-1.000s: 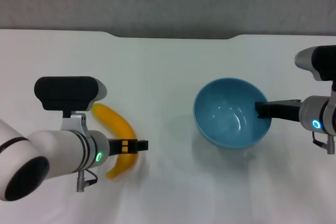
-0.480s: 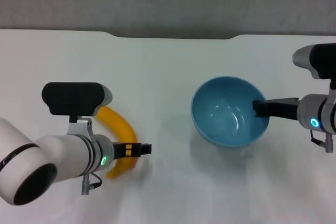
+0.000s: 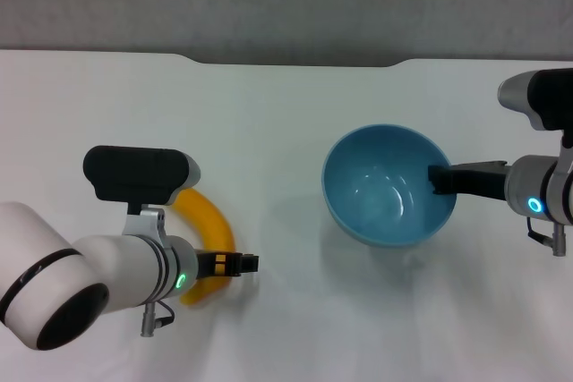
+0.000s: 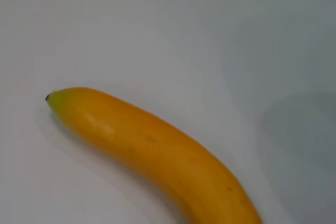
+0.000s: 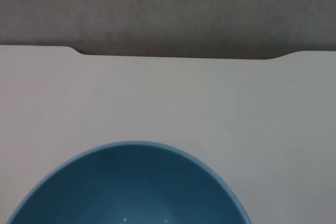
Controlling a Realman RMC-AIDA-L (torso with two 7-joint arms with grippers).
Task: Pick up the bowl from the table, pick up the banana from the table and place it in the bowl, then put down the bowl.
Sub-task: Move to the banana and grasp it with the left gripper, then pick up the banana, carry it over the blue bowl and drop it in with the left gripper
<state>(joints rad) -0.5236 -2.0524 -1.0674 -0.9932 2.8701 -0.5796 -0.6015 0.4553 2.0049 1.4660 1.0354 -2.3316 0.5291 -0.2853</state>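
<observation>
Shifted left: bowl (image 3: 387,185), nothing inside | right pincer (image 3: 436,178) clamps rim

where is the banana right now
In the head view, the curved yellow-orange banana lies on the white table at the robot's left, partly under the left end effector, well apart from the glossy light-blue bowl.

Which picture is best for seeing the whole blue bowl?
The head view: the whole round bowl shows there, with the right end effector on its rim at the robot's right. The right wrist view catches only part of the bowl's rim and inside. The left wrist view shows only the banana, no bowl.
</observation>
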